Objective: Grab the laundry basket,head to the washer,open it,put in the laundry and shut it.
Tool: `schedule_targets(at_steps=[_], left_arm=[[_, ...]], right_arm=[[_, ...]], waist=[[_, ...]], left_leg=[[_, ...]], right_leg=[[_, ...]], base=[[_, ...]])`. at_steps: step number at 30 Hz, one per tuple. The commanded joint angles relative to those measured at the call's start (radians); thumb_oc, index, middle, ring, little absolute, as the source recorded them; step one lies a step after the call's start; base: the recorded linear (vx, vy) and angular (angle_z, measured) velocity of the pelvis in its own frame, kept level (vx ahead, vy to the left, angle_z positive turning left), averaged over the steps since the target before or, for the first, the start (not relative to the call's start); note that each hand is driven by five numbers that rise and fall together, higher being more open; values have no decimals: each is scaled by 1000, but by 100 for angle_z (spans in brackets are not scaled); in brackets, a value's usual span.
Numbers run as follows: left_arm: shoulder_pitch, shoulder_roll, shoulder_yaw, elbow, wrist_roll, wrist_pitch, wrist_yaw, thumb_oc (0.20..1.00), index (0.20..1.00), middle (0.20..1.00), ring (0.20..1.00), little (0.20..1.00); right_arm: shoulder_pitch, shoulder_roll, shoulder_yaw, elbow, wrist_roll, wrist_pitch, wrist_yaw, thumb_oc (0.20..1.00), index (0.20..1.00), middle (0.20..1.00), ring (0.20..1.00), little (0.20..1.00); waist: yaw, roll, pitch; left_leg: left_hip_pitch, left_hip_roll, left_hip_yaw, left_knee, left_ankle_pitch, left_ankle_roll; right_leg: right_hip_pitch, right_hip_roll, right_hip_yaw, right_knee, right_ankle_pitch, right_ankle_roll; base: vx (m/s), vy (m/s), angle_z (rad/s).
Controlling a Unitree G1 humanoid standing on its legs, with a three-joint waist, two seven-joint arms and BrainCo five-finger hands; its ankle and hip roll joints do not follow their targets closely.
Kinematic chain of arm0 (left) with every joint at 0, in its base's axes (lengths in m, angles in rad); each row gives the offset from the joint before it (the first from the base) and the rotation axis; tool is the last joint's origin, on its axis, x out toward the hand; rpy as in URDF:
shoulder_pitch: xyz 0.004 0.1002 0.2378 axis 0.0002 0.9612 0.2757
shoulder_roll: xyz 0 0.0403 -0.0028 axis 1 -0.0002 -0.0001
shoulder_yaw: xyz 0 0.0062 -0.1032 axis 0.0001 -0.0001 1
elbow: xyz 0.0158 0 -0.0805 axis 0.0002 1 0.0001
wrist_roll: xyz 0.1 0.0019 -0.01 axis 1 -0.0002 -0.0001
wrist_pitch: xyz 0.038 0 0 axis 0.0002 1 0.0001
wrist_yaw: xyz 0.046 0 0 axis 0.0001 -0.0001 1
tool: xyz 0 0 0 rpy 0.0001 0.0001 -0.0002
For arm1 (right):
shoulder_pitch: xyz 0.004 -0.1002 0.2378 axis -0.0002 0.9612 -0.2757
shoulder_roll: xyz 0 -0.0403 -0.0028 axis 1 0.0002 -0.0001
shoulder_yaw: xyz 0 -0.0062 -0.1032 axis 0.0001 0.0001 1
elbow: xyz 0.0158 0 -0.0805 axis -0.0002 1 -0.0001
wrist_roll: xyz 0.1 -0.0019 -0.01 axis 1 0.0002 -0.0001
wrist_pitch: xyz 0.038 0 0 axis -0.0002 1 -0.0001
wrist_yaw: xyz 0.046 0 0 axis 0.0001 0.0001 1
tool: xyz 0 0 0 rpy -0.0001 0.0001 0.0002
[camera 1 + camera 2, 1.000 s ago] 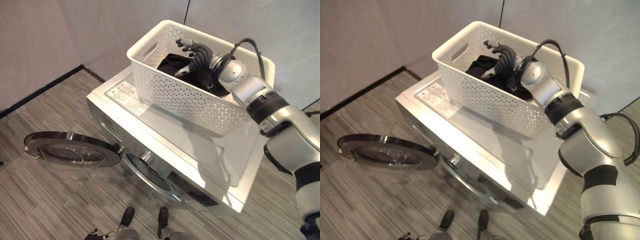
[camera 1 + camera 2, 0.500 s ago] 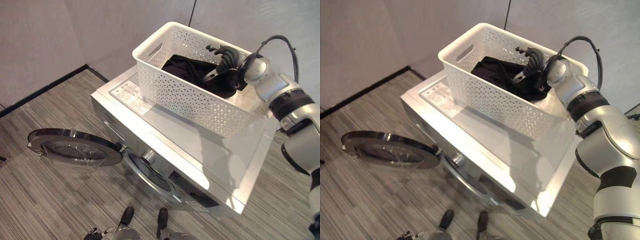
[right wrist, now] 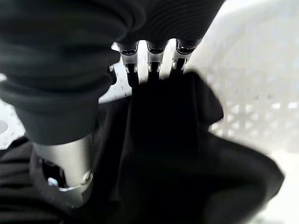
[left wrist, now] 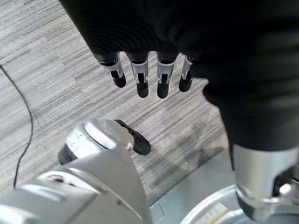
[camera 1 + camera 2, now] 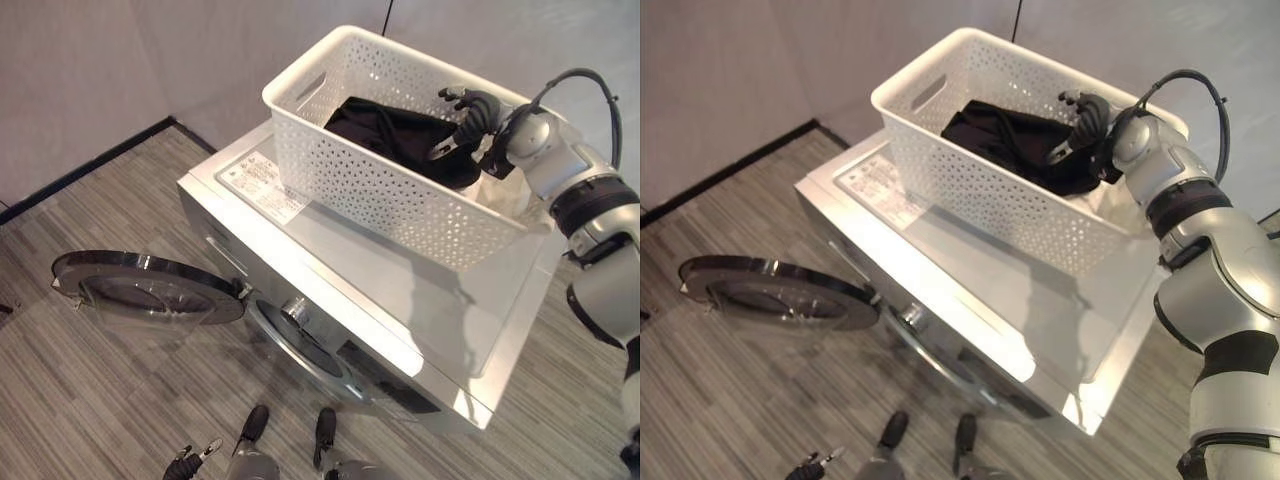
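Nearest, the left hand (image 4: 149, 79) is seen hanging over the floor, fingers straight and relaxed. The washer's round door (image 5: 150, 290) stands open. A printed label (image 5: 262, 185), too small to be read, is stuck on the washer (image 5: 400, 300) top. Farther, black laundry (image 5: 400, 130) lies inside the white perforated basket (image 5: 380, 190), with the open right hand (image 5: 470, 115) at it.

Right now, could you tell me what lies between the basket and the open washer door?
In the left eye view, only the washer's bare silver top and front edge lie between the basket and open door.
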Motion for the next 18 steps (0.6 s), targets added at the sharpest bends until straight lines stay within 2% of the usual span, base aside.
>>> schedule_targets(at_steps=[1, 10, 11, 16, 18], left_arm=[[-67, 41, -17, 9, -26, -27, -5, 1000, 1000, 1000, 1000, 1000], [-69, 42, -20, 14, -33, -29, -9, 1000, 1000, 1000, 1000, 1000], [-77, 49, -42, -35, -71, -28, -32, 1000, 1000, 1000, 1000, 1000], [-77, 53, -69, -68, -75, -23, -50, 1000, 1000, 1000, 1000, 1000], [-75, 60, -68, -72, -74, -23, -56, 1000, 1000, 1000, 1000, 1000]], right_arm=[[-132, -11, 4, 61, 22, -13, -2, 1000, 1000, 1000, 1000, 1000], [-128, -30, 10, 55, 61, -15, 15, 1000, 1000, 1000, 1000, 1000], [-144, -77, 142, 53, -1, 17, 106, 1000, 1000, 1000, 1000, 1000], [-143, -96, 204, 23, -36, 35, 166, 1000, 1000, 1000, 1000, 1000], [-140, -125, 255, -75, -6, 54, 229, 1000, 1000, 1000, 1000, 1000]], waist=[[32, -39, 75], [39, -34, 91], [49, -27, 124], [50, -22, 138], [48, -20, 146]], left_leg=[[160, 19, 45, 2, -48, 60], [139, 20, 38, 3, -36, 57], [107, 24, 30, -3, -12, 48], [90, 27, 27, -5, 1, 45], [87, 30, 26, -6, 9, 42]], right_leg=[[-48, -90, 39, 101, -130, 83], [-67, -88, 37, 103, -129, 82], [-105, -83, 23, 115, -136, 77], [-123, -80, 17, 125, -139, 75], [-129, -77, 13, 128, -142, 74]], base=[[-11, -25, 4], [-9, -12, 3], [-53, -67, 0], [-22, -23, 10], [-12, -10, 11]])
